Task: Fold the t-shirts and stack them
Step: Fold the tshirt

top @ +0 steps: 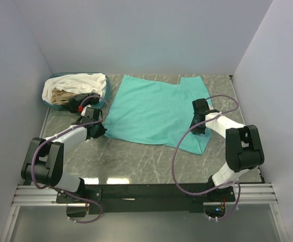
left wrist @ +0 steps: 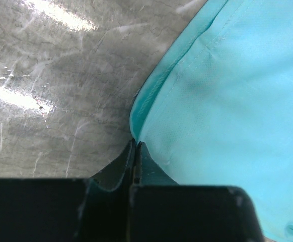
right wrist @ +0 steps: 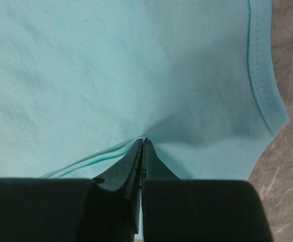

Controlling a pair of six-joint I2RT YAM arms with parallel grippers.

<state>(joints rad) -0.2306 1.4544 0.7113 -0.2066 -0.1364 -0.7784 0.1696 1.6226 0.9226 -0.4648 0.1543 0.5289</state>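
Note:
A plain teal-green t-shirt (top: pixel 151 108) lies spread on the grey table. My left gripper (top: pixel 100 132) is shut on its hemmed left edge; the left wrist view shows the tips (left wrist: pixel 136 142) pinched on the fold of the teal cloth (left wrist: pixel 227 101). My right gripper (top: pixel 198 128) is shut on the shirt's right side; the right wrist view shows the tips (right wrist: pixel 142 141) pinching a ridge of the teal cloth (right wrist: pixel 111 65). White and beige shirts (top: pixel 78 86) lie piled in the basket at the back left. A black shirt is in the basket too.
An oval teal-rimmed basket (top: pixel 105 96) stands at the back left, close to my left arm. Pale walls close in the table on the left, back and right. A black and metal rail (top: pixel 146 194) runs along the near edge.

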